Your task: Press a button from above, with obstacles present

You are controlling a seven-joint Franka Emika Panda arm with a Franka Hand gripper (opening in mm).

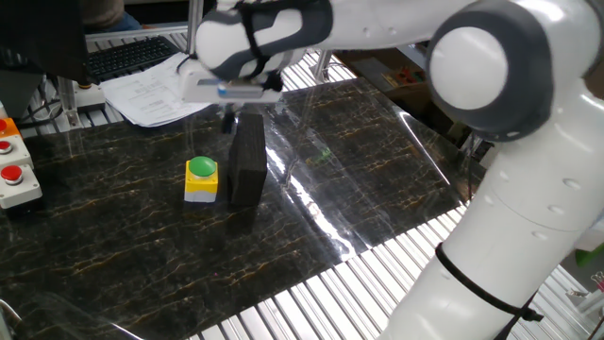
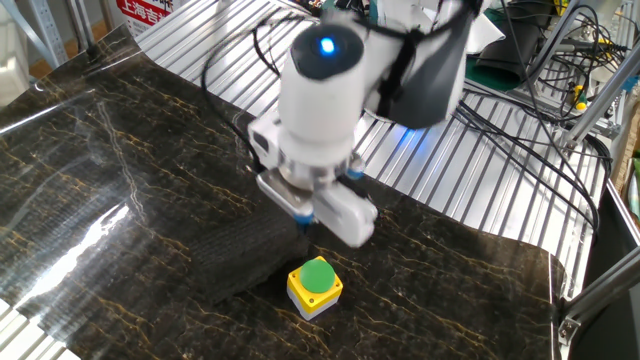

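Yellow box button with the round green cap (image 1: 201,177) sits beside the thin black block (image 1: 248,162); my gripper (image 1: 227,120), grip unclear, hangs above, needing a straight push down.

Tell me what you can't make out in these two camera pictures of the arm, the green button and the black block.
- Gripper fingers: in one fixed view dark against the black block; in the other, hidden under the blurred wrist. Open or shut is unclear.
- Black block in the other fixed view: partly covered by the wrist, blends into the dark table.
- Button: clear in both views, not pressed.
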